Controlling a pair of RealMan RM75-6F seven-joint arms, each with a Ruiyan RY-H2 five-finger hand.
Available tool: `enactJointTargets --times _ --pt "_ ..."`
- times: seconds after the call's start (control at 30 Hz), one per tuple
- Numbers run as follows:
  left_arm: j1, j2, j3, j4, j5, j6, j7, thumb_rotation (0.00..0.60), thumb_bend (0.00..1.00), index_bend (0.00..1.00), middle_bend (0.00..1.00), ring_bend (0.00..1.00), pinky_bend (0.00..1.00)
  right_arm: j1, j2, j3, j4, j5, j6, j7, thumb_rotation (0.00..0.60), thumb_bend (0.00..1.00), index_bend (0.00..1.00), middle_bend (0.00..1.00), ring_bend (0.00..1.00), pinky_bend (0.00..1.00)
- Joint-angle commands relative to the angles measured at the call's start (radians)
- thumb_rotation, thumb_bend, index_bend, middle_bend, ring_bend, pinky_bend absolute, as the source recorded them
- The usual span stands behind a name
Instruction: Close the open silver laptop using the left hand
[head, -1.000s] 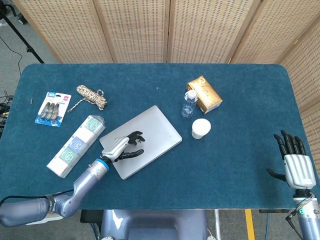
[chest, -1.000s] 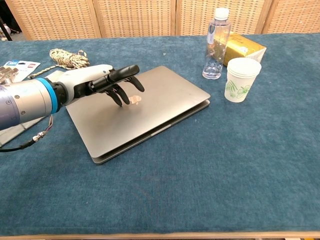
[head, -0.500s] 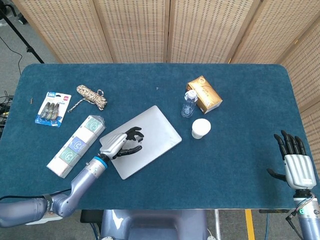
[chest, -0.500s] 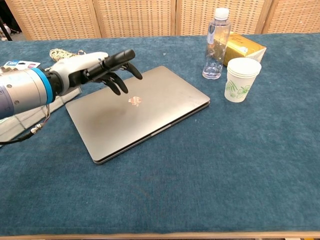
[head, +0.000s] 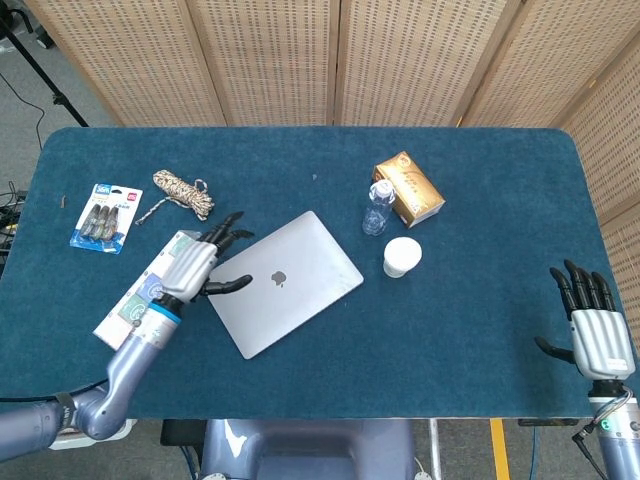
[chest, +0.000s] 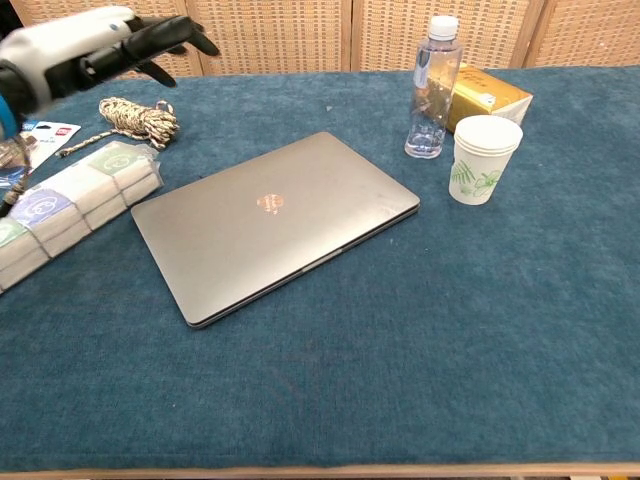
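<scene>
The silver laptop (head: 283, 282) (chest: 272, 221) lies flat on the blue table with its lid down and the logo facing up. My left hand (head: 200, 264) (chest: 110, 45) hovers above the table to the left of the laptop, fingers spread, holding nothing and clear of the lid. Near the table's front right corner my right hand (head: 593, 322) stays level with its fingers apart and empty; the chest view does not show it.
A clear water bottle (head: 377, 208) (chest: 432, 88), a paper cup (head: 401, 257) (chest: 484, 158) and a gold box (head: 409, 187) (chest: 490, 95) stand right of the laptop. On the left lie a wrapped multi-pack (head: 146, 296) (chest: 62, 205), a coiled rope (head: 183, 193) (chest: 139, 117) and a blister pack (head: 102, 216).
My left hand has lifted off the closed lid and pulled back to the left, past the laptop's edge. The laptop and my right hand have stayed put.
</scene>
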Motion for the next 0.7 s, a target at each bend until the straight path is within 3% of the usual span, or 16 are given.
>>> enactJointTargets --times 0.03,0.13,0.37,0.5,0.7 --pt "0.099 0.096 0.033 0.011 0.045 0.138 0.094 0.195 0.00 0.10 0.00 0.00 0.08 -0.002 0.003 -0.001 -0.005 -0.007 0.007 0.005 0.600 0.00 0.00 0.00 0.00 0.00" --pt "0.158 0.134 0.062 0.018 0.071 0.212 0.107 0.254 0.00 0.08 0.00 0.00 0.07 -0.003 0.006 -0.002 -0.008 -0.011 0.010 0.010 0.600 0.00 0.00 0.00 0.00 0.00" --pt "0.274 0.147 0.107 0.100 0.096 0.352 0.117 0.330 0.00 0.04 0.00 0.00 0.05 -0.004 0.010 -0.003 -0.010 -0.018 0.015 0.020 0.600 0.00 0.00 0.00 0.00 0.00" --pt "0.362 0.133 0.141 0.138 0.116 0.448 0.070 0.342 0.00 0.03 0.00 0.00 0.04 -0.007 0.011 -0.003 -0.010 -0.025 0.024 0.029 0.600 0.00 0.00 0.00 0.00 0.00" --pt "0.417 0.137 0.179 0.168 0.139 0.470 0.026 0.349 0.00 0.01 0.00 0.00 0.01 -0.012 0.012 -0.005 -0.007 -0.031 0.034 0.040 0.600 0.00 0.00 0.00 0.00 0.00"
